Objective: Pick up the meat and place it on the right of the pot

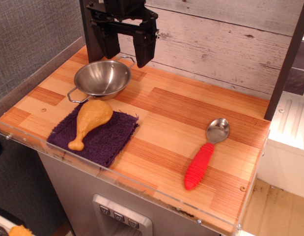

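The meat [91,120], a glossy golden-tan toy drumstick, lies on a purple cloth [95,133] at the front left of the table, plump end towards the pot, bone end towards the front. The pot [102,78], a shiny steel bowl with wire loop handles, stands just behind the cloth. My gripper [125,48], black with two broad fingers pointing down, hangs open and empty above the back of the pot, well above the table.
A metal spoon with a red ribbed handle [205,158] lies at the right front of the wooden table [171,113]. A clear plastic lip runs along the front edge. A plank wall stands behind, a grey wall on the left, a dark post at right.
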